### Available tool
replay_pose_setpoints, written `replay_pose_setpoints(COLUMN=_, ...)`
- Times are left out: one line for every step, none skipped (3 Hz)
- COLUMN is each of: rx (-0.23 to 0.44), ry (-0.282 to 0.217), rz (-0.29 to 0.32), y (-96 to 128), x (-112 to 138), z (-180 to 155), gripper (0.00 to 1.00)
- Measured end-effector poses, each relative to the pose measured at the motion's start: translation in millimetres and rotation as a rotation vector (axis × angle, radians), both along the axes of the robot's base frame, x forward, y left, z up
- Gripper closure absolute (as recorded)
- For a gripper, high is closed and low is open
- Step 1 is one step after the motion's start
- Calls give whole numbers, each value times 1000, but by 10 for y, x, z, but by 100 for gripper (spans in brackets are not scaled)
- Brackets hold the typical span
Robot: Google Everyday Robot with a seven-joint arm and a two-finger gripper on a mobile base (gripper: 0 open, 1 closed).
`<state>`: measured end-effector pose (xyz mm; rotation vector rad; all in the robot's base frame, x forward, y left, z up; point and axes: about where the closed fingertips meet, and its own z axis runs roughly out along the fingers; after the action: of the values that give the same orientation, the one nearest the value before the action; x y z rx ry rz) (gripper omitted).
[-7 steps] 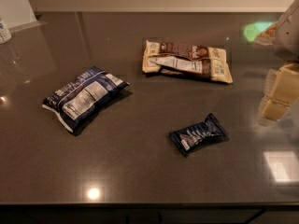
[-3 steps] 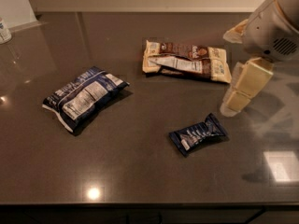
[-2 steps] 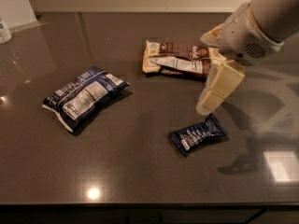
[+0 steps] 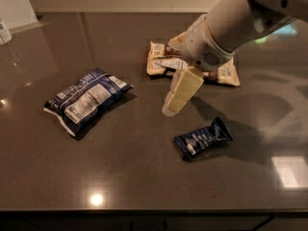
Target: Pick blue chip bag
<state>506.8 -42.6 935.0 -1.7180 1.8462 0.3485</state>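
Swung in from the right edge over the worktop (image 4: 144, 177): tool (image 4: 175, 97) now hanging between brown-and-cream packages (image 4: 159, 61) and small dark packet (image 4: 203, 138), wide open. Lying untouched, well to the left: blue chip bag (image 4: 86, 100); more leftward reach probably needed

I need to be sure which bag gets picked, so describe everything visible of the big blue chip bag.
The blue chip bag is puffy, crinkly, dark navy, with a white nutrition panel and white print facing up. It lies flat and diagonal on the left of the dark glossy counter, touching nothing else. The claw hangs to its right, apart from it.
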Motion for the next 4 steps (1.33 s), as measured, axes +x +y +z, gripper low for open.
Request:
replay_pose_setpoints(rx=19, ry=3, rz=31, y=351, x=185, z=-169, gripper=0)
replay_pose_setpoints(rx=22, ry=9, rz=48, y=652, x=389, z=-330, gripper=0)
replay_pose_setpoints(rx=19, ry=14, rz=54, y=887, x=589, z=-471, gripper=0)
replay_pose_setpoints(rx=15, ry=21, rz=60, y=1084, x=725, z=-570, gripper=0)
